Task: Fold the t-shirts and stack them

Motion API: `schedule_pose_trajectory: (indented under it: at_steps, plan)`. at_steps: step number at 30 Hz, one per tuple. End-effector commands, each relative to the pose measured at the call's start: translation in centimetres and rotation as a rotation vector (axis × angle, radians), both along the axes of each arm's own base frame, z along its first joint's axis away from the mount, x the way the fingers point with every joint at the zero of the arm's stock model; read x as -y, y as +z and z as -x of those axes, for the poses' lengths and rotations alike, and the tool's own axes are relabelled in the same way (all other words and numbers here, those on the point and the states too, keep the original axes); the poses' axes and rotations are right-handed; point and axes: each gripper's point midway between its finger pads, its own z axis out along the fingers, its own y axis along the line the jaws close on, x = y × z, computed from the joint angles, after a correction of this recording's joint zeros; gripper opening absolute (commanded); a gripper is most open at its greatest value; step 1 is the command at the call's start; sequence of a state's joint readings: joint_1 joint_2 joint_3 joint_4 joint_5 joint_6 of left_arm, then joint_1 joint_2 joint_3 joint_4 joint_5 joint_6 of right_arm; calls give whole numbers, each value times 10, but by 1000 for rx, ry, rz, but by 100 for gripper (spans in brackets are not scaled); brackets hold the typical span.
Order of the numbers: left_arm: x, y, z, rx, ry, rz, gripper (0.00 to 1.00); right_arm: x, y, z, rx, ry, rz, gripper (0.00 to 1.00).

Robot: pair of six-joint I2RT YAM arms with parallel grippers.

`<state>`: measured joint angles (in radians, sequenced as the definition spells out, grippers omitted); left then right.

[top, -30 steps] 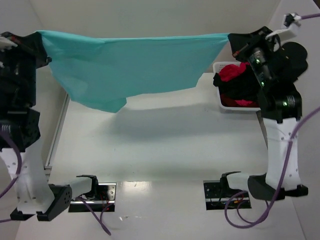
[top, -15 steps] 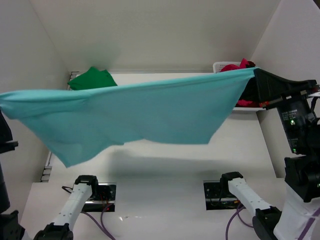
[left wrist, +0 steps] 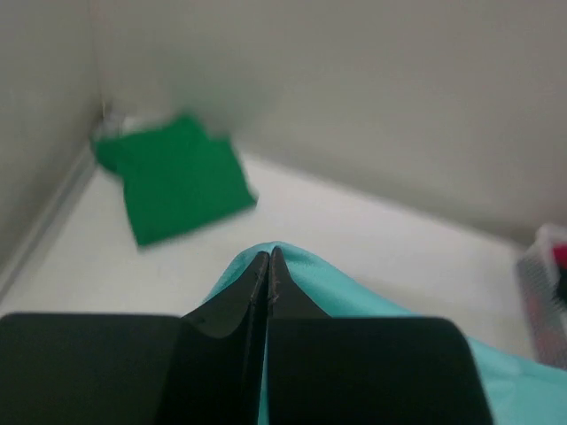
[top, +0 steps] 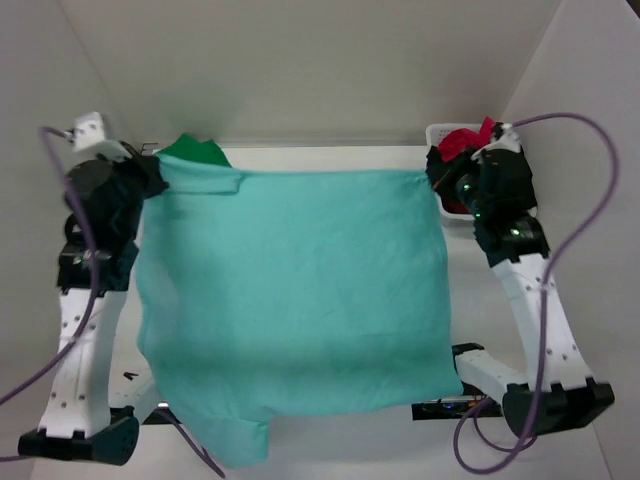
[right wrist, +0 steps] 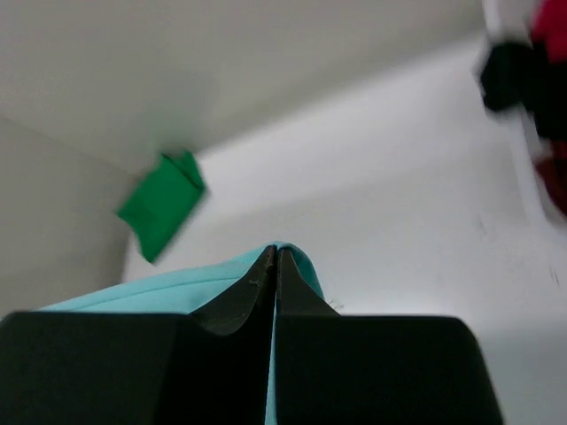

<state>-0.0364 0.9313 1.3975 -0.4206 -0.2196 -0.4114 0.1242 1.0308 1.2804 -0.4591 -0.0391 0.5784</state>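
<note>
While spread taut over the bench [top: 330, 158], pinched at both far corners: teal t-shirt [top: 295, 290], left fingers [left wrist: 262, 276] and right fingers [right wrist: 267, 276] clamped together on its cloth; folded green t-shirt [top: 195, 150] far-left.

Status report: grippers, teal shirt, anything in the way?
Left gripper, right gripper: both shut on far corners of light teal cotton t-shirt. Shirt spread wide between them. Folded dark green t-shirt just beyond left gripper; white plastic basket beside right.

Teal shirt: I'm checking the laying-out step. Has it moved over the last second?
Yes. The teal shirt hung level with the white basket; now it spreads well past it, toward the table's near edge.
</note>
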Motion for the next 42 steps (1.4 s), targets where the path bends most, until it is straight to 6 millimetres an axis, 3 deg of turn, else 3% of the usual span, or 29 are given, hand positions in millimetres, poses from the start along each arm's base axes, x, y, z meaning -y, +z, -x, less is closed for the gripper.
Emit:
schedule_pose_trajectory:
  at_steps: [1, 2, 4, 6, 12, 16, 20, 29, 30, 33, 37, 39, 42]
  plan:
    - [9, -34, 1, 44, -36, 86, 0, 10, -65, -5, -93, -86, -42, 0]
    - [10, -67, -3, -20, -32, 99, 0, 12, -98, -4, -158, -106, -56, 0]
    - [11, -93, -7, -69, -29, 111, 0, 11, -138, 0, -234, -122, -81, 0]
    - [11, -123, -10, -128, -26, 110, 0, 13, -166, 0, -280, -141, -82, 0]
    - [6, -159, -26, -174, 9, 114, 0, 6, -213, -16, -388, -139, -94, 0]
    - [5, -192, -47, -265, 23, 98, 0, 6, -219, -33, -387, -148, -92, 0]
    - [1, -204, -70, -314, 50, 91, 0, 6, -217, -54, -391, -153, -77, 0]
    - [-17, -207, -128, -343, 116, 88, 0, 1, -198, -111, -332, -147, -58, 0]
    - [-17, -197, -136, -326, 114, 78, 0, 0, -200, -124, -335, -143, -45, 0]
    - [-18, -196, -156, -322, 107, 47, 0, -3, -189, -156, -300, -133, -28, 0]
    - [-36, -194, -184, -313, 127, 38, 0, -10, -207, -194, -316, -108, -13, 0]
    - [-37, -192, -201, -311, 103, 33, 0, -13, -201, -209, -293, -95, -12, 0]
    - [-46, -196, -223, -316, 86, 46, 0, -16, -206, -231, -297, -95, -11, 0]
